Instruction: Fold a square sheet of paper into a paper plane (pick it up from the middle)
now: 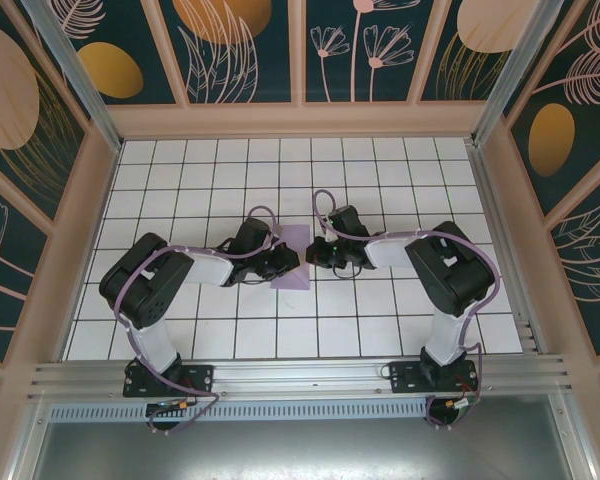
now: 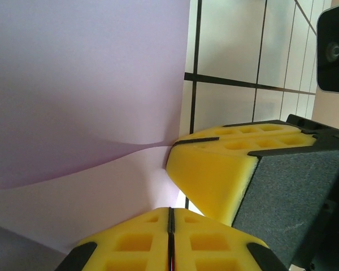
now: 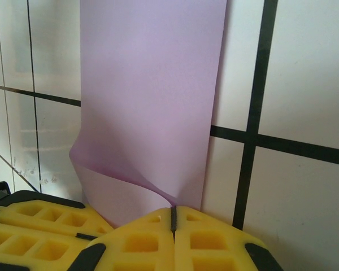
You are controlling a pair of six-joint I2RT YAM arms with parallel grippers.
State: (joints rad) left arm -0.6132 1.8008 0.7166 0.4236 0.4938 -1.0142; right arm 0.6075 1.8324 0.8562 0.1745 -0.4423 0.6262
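The sheet lies near the middle of the table, a narrow lavender strip running away from the arm bases, with the 2 grippers meeting over it from either side. In the right wrist view its far part lies flat on the white tiles, while its near end lifts off them in a soft curl, the paler underside showing. That curl runs down to a point at the tip of the right gripper, whose yellow pads are pressed together with only a thin seam between them; it looks clamped on the near edge of the sheet. In the left wrist view the same fold line runs across the paper to that tip. The left gripper is nearly closed, its pads still a narrow gap apart, and it sits just beside the right one, tip near tip. The paper passes beneath its pads, but I cannot tell whether any of it is caught between them. From above, both arms bend inward from the near edge of the table. Patterned panels wall the table on 3 sides.
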